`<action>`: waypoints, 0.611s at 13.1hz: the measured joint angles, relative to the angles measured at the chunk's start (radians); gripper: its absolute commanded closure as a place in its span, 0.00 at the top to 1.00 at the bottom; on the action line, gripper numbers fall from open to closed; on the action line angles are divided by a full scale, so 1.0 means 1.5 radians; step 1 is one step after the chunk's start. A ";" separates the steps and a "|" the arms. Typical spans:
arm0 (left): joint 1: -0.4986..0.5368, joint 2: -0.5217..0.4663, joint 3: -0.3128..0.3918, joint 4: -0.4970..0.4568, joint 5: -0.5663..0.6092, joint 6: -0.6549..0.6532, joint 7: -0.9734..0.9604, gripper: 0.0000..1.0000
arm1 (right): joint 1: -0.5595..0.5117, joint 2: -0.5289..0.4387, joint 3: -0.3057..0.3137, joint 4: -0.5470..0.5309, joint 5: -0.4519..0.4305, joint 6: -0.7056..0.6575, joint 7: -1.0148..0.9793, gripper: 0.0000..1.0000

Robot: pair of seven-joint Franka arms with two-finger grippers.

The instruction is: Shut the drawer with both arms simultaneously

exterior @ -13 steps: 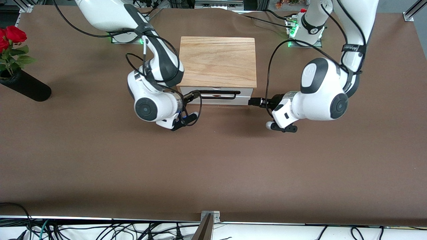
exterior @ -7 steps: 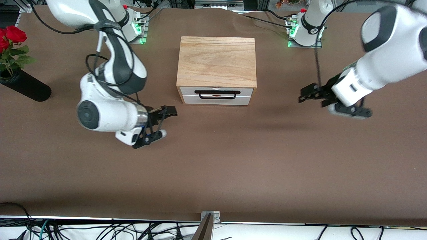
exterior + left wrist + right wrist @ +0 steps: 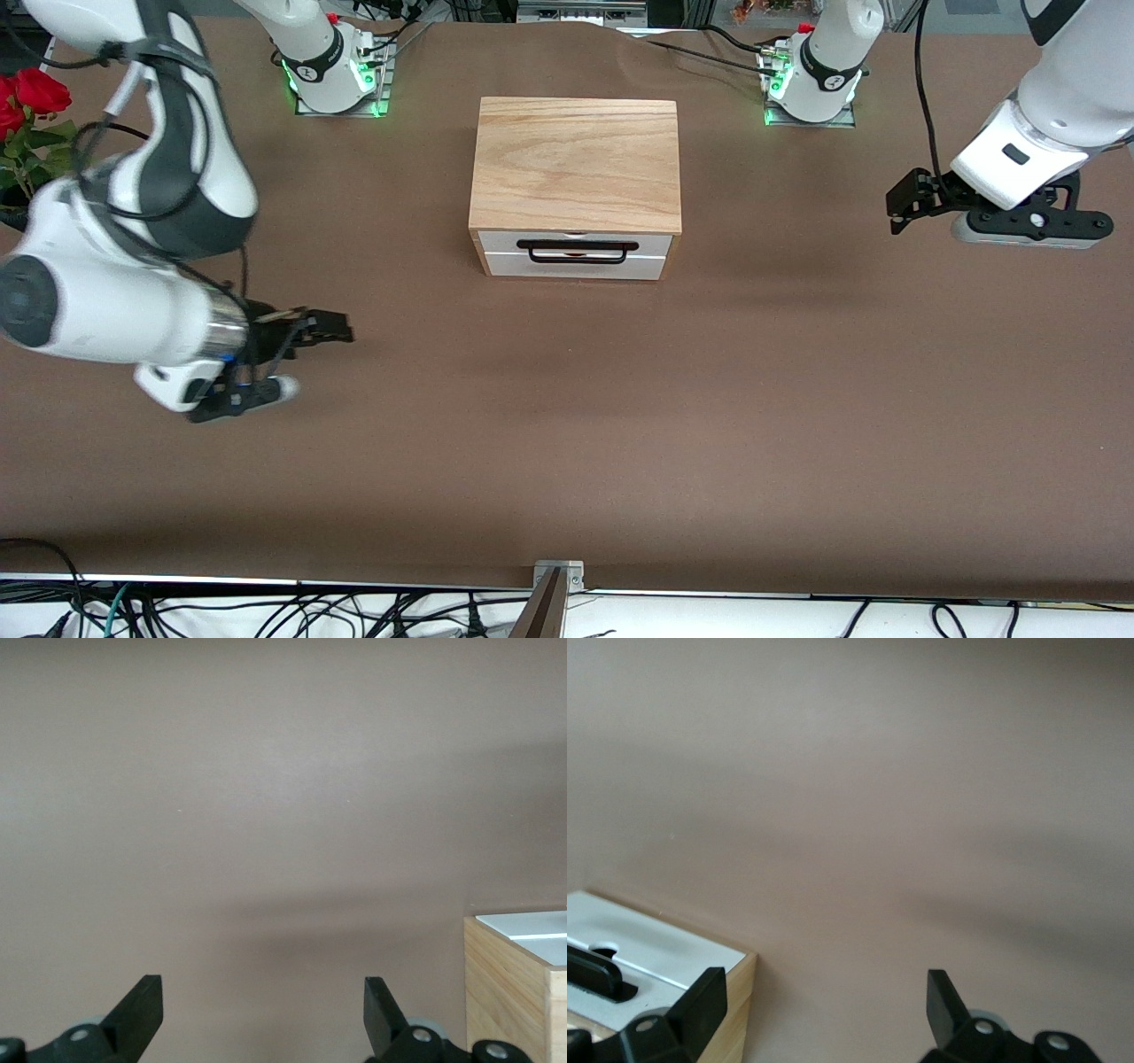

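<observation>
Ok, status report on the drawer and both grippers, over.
Left gripper open, over bare table at its own end. Right gripper open, over the table toward its end. Drawer shut flush in the box. Nothing in the way.

2 white Franka arms with glossy rounded shells. Right arm (image 3: 133,266): dark grey-black band over the upper link, round dark grey joint cap at the elbow end, silver metal ring at the wrist, thin black cables looping along it. Left arm (image 3: 1054,97): white shell, black joint band at the top edge, black cable hanging beside it, small dark slot on the wrist housing. Both bases (image 3: 332,66) white with a black ring, green lights, red button on top. Right tool (image 3: 332,337) black; left tool (image 3: 899,208) black. Wrist views: black wedge-shaped fingertips (image 3: 142,1001), small silver screws in the black mounts.
</observation>
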 measured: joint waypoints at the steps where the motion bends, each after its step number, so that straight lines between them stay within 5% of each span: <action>1: 0.007 0.000 0.002 0.000 0.000 0.000 0.000 1.00 | -0.027 -0.018 0.000 -0.002 -0.001 -0.005 0.000 1.00; 8: 0.011 0.000 -0.004 0.000 0.000 -0.019 -0.002 1.00 | -0.092 -0.197 0.007 -0.089 -0.174 -0.020 -0.001 1.00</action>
